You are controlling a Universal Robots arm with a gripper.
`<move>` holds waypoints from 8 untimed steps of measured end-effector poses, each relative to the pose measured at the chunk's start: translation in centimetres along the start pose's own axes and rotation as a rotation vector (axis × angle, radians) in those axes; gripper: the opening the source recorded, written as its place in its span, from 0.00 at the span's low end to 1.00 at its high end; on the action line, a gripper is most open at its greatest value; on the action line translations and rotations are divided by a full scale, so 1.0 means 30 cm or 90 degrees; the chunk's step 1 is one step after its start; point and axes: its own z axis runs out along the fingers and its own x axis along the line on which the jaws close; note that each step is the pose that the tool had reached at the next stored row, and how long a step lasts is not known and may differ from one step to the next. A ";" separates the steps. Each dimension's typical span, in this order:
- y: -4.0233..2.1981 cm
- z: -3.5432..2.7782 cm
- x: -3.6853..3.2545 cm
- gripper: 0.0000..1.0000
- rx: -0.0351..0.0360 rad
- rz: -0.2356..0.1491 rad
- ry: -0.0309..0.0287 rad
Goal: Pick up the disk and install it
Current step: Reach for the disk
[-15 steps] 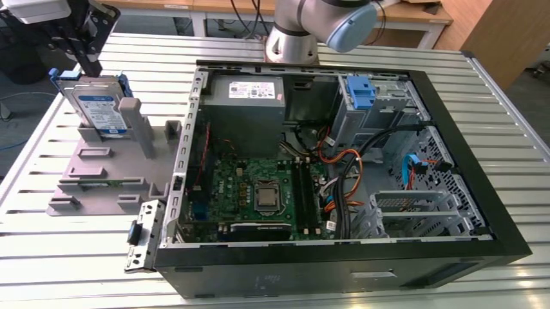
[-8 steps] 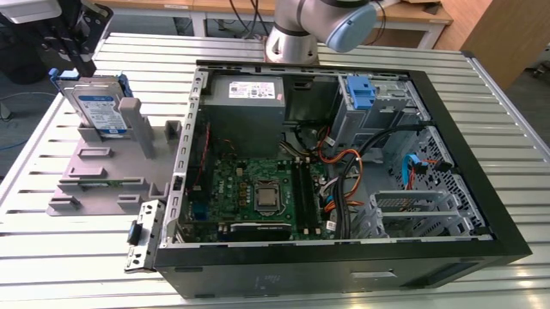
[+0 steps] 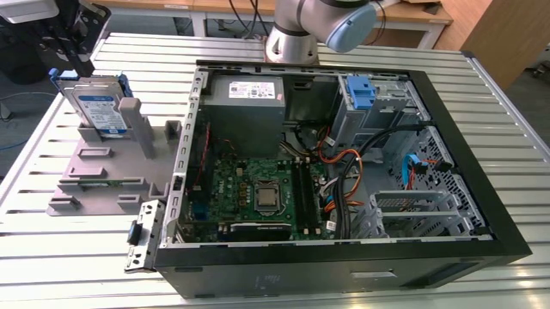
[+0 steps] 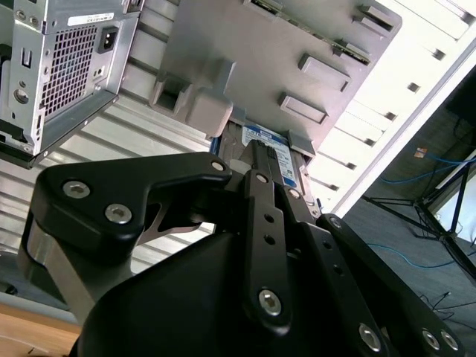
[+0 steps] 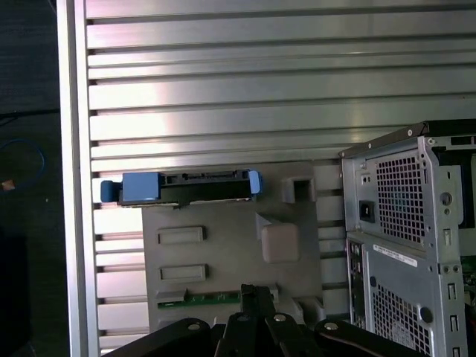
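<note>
Disk stands upright on its edge in a slot at the far end of the grey holder. Its blue-and-white label faces the exterior view's camera and the blue carrier bracket frames it. The holder lies flat on the slatted metal counter, just beside the open computer case, on the exterior view's left of it.

The first wrist view shows the disk edge-on, with the blue bracket at both ends.

Tool appears in both wrist views with its fingers drawn together to a thin seam and nothing between them. It is clear of the disk and touches neither the disk nor the holder. In the second wrist view the tool points toward the label of the disk, which shows just past the fingertips.

Inside the case, the grey power supply sits at the far end, the green motherboard lies on the floor, and a blue latch stands by the drive cage. The arm's base rises behind the case.
</note>
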 end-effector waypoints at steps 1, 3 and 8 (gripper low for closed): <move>0.000 0.000 0.000 0.11 0.0000 0.000 0.0000; 0.000 0.000 0.000 0.11 0.0000 0.000 0.0000; 0.000 0.000 0.005 0.11 0.0000 0.000 0.0000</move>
